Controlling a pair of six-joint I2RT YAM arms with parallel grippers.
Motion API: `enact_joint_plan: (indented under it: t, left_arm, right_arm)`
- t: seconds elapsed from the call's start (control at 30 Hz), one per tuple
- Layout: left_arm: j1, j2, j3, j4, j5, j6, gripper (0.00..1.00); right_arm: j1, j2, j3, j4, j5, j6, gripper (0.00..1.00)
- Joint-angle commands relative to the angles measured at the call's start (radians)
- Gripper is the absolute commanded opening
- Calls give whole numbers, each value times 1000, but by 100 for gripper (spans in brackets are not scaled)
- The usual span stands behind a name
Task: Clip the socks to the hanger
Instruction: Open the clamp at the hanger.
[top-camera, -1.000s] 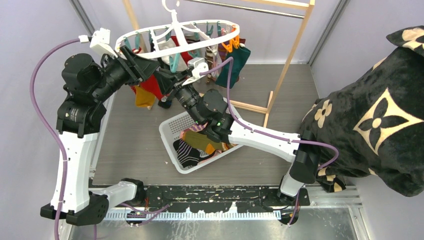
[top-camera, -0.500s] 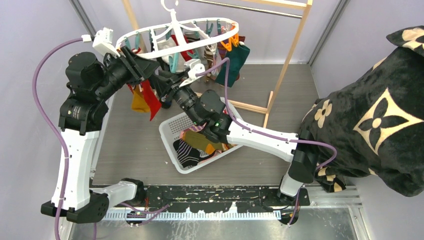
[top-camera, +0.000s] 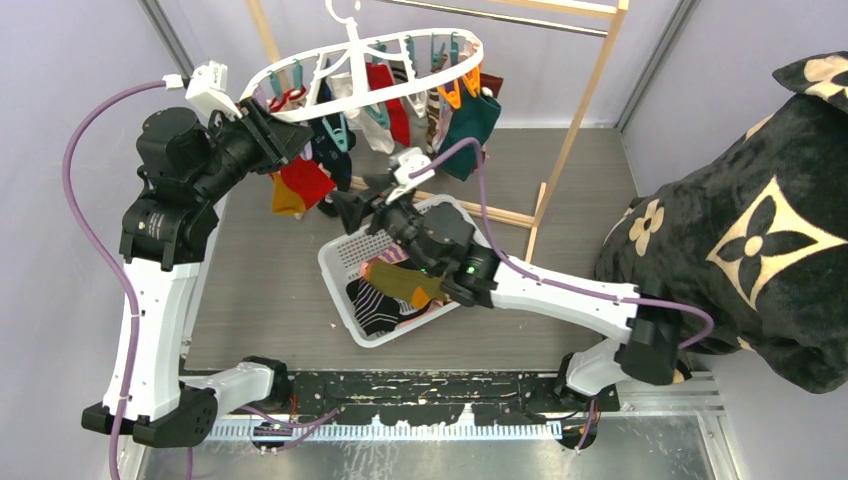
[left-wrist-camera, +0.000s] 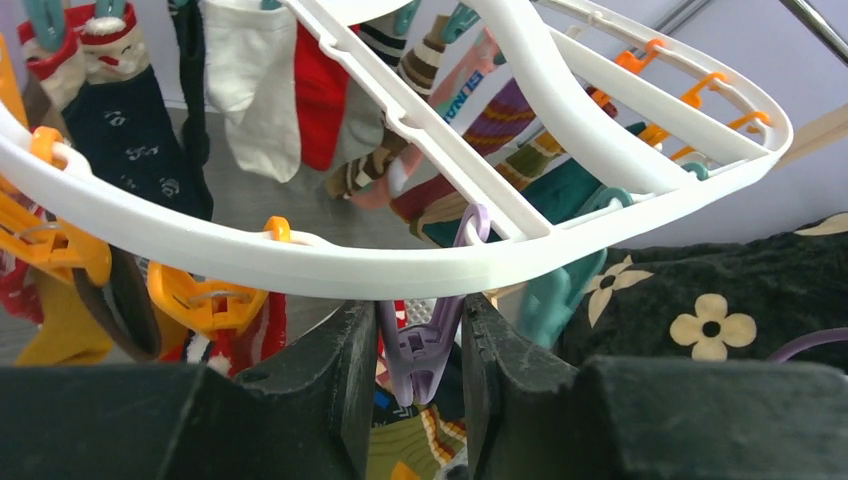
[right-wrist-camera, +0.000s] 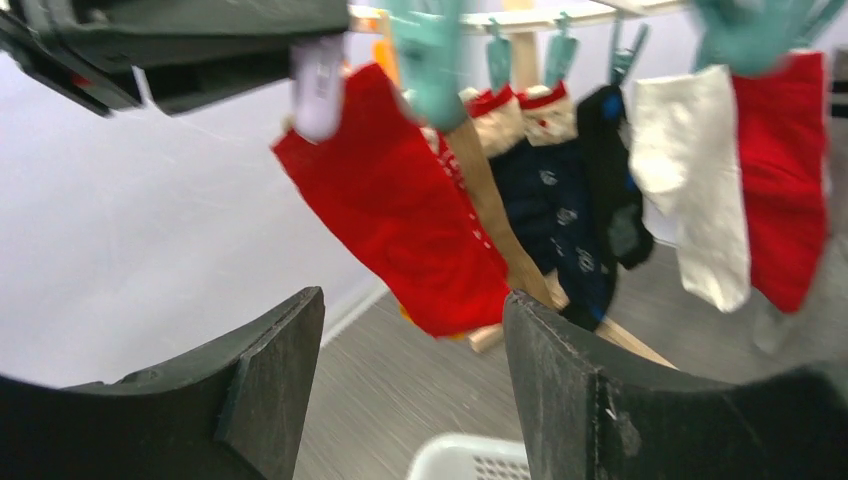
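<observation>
The white oval hanger (top-camera: 470, 60) hangs from the wooden rack with several socks pegged round it, among them a teal one (top-camera: 470, 125). In the left wrist view its rim (left-wrist-camera: 300, 265) crosses just above my fingers. My left gripper (top-camera: 290, 150) is at the ring's left edge, and its jaws (left-wrist-camera: 420, 370) are closed against the sides of a purple peg (left-wrist-camera: 425, 345). A red sock (right-wrist-camera: 400, 200) hangs beside that gripper, also showing in the top view (top-camera: 305, 180). My right gripper (top-camera: 350, 205) is open and empty (right-wrist-camera: 415, 390), below the ring and above the basket's far corner.
A white mesh basket (top-camera: 340, 262) on the grey table holds several loose socks (top-camera: 395, 285). The light wooden rack (top-camera: 585, 110) stands behind. A big black flower-marked blanket (top-camera: 740, 220) fills the right side. Purple cables loop along both arms.
My right gripper has dropped back from the hanger toward the basket, empty. The hanger has swung and turned. The red sock now hangs free at the left edge. My left gripper stays there.
</observation>
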Motion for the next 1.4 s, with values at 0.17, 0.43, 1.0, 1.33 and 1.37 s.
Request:
enact_joint_plan:
  t: [0.17, 0.43, 1.0, 1.33, 1.37]
  left_arm:
    - [9, -18, 16, -48, -15, 1, 0]
    - [9, -24, -20, -7, -35, 48, 0]
    - [9, -65, -97, 45, -39, -61, 0]
    - [9, -60, -89, 38, -45, -83, 0]
    - [8, -59, -90, 38, -47, -83, 0]
  right_arm:
    - [-61, -275, -229, -202, 84, 74, 70]
    - [-69, -347, -354, -322, 147, 149, 68]
    - [-132, 56, -28, 356, -193, 143, 73]
    - [-157, 215, 165, 388, -298, 192, 73]
    - [-157, 216, 166, 392, -326, 194, 73]
